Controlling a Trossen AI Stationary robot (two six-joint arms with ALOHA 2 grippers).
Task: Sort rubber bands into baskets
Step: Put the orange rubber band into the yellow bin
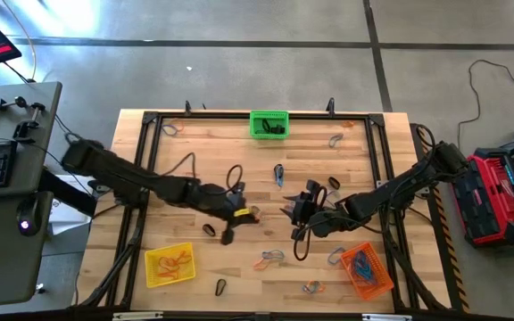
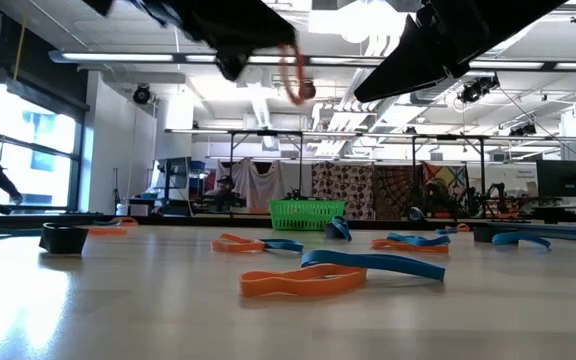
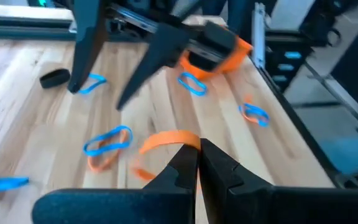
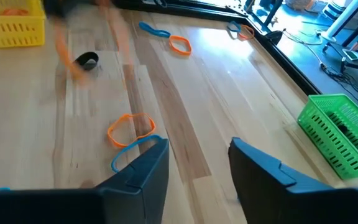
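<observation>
My left gripper [image 1: 246,214] is over the table's middle, raised, and shut on an orange rubber band [image 3: 166,140], which also shows in the low view [image 2: 293,75]. My right gripper [image 1: 294,211] is open and empty just to its right, over the table; its fingers show apart in the right wrist view [image 4: 194,165]. The green basket [image 1: 269,124] stands at the far edge, the yellow basket [image 1: 169,265] at the near left and the orange basket [image 1: 367,270] at the near right. Several orange, blue and black bands lie loose on the wood. My left gripper pinches the orange band between its two fingers, on a short stretch of the loop [image 3: 188,142] right at the fingertips. The rest of the loop curves away from the tips. In the low view the band [image 2: 295,82] hangs below the gripper, lifted clear of the table.
An orange and a blue band [image 4: 132,132] lie together just ahead of my right gripper. A black band [image 1: 209,229] lies near my left gripper and another [image 1: 220,286] by the near edge. A black frame [image 1: 150,118] runs around the table's work area.
</observation>
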